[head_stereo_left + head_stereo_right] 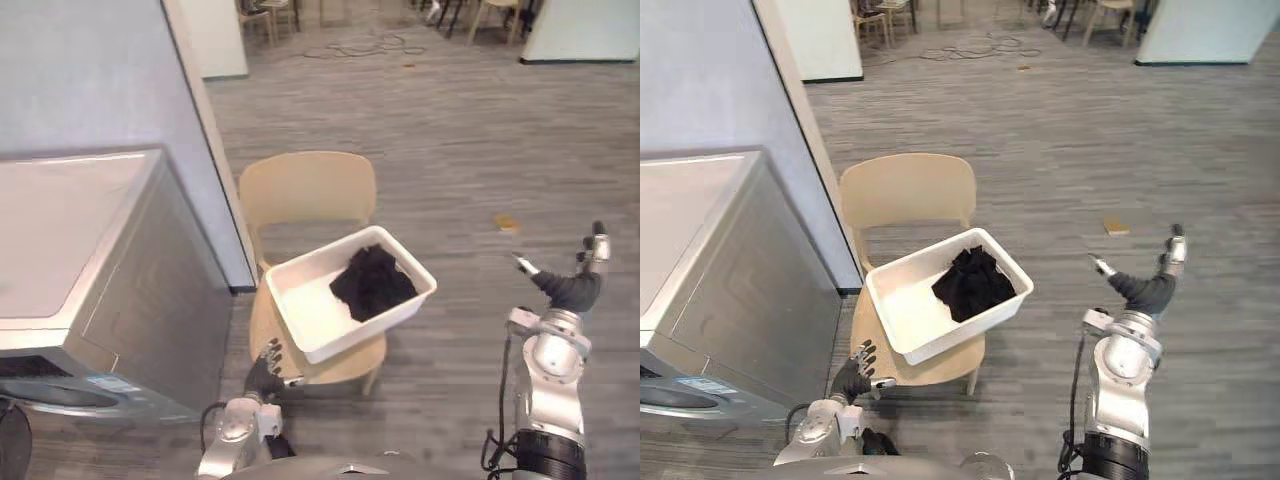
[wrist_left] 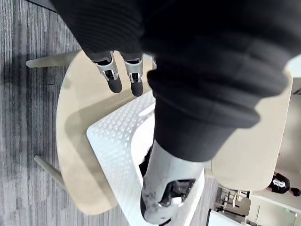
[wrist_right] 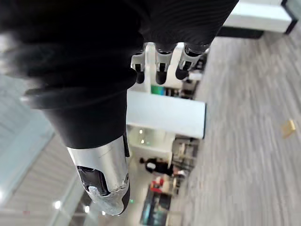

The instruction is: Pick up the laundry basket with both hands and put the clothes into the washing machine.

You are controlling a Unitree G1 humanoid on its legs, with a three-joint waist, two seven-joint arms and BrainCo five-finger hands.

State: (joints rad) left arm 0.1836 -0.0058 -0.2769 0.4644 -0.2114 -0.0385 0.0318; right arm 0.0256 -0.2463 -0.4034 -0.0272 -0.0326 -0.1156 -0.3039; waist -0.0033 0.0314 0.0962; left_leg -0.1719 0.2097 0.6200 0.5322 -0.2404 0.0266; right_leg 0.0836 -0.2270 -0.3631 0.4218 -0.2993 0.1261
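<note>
Bringing left hand (image 1: 265, 372), low by chair (image 1: 305, 190), and right hand (image 1: 572, 288), well apart, both slack and empty, evenly onto opposite basket (image 1: 310, 305) rims.

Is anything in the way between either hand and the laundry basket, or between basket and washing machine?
Nothing visible. The left hand is open at the front edge of the chair beside the laundry basket; the right hand hangs open over floor to its right. The washing machine stands left of the chair.
</note>
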